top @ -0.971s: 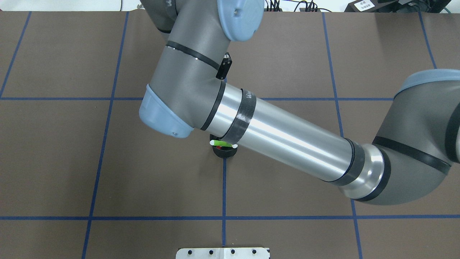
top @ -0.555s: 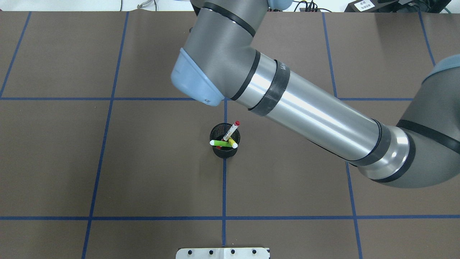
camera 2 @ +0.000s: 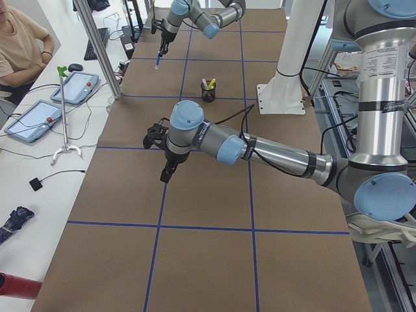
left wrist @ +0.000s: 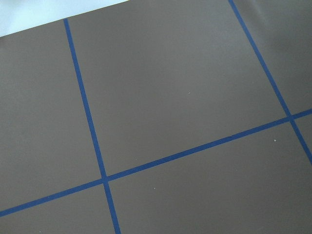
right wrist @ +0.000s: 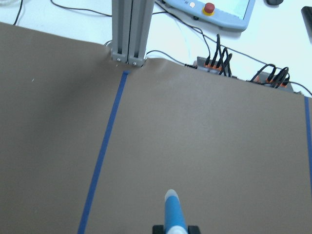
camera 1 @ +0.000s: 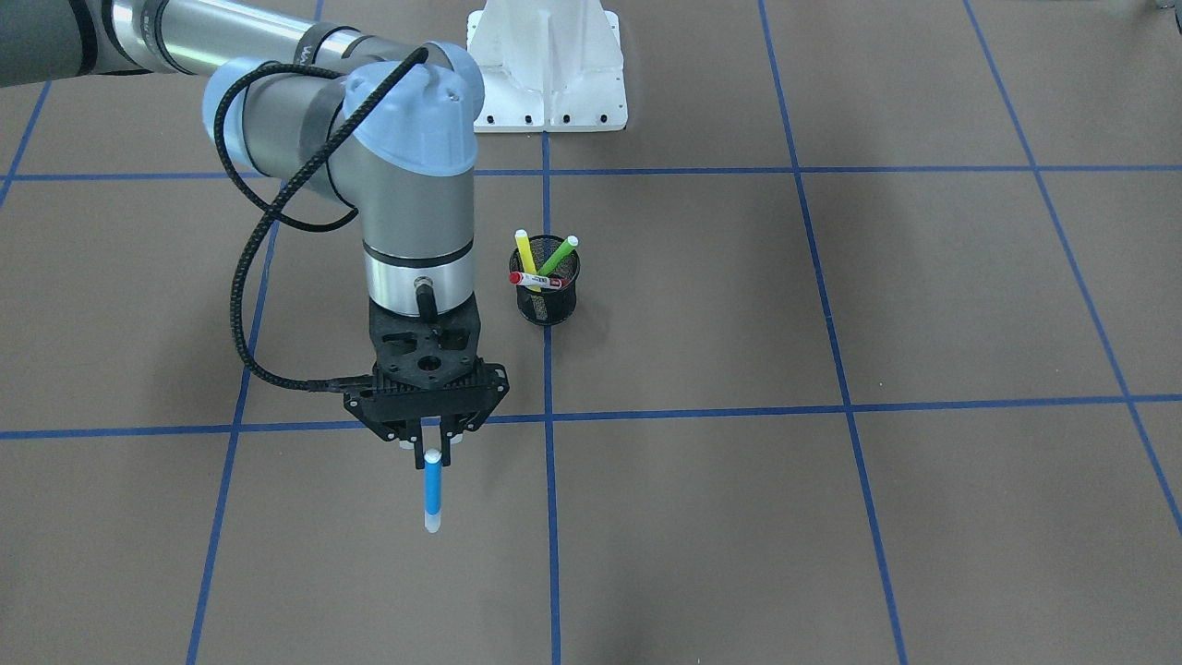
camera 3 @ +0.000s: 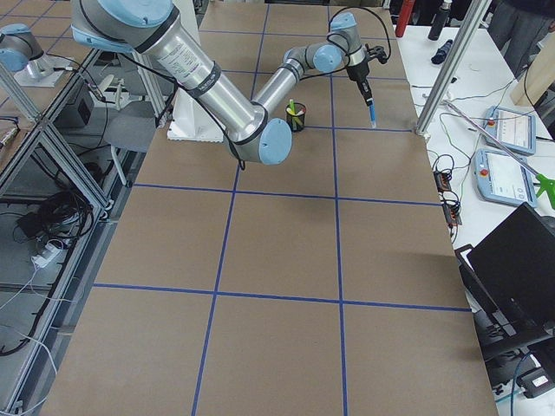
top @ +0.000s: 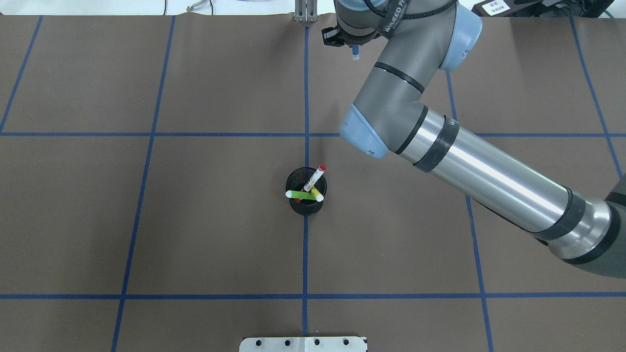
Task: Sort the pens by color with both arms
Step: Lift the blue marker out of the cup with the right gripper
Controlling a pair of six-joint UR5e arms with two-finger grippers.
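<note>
Brown table point(camera 1: 831, 277). Right gripper point(camera 1: 431, 453) squeezes blue pen point(camera 1: 431, 494) by top; looks light, stiff, slippery. Cup point(camera 1: 547, 300) at 1 o'clock, front view.

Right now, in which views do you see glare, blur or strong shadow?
Right wrist view: the blue pen is close and out of focus. Overhead view: bright glare streaks on the right arm, along its silver tube. Front-facing view: only soft, wide shadows on the table.
</note>
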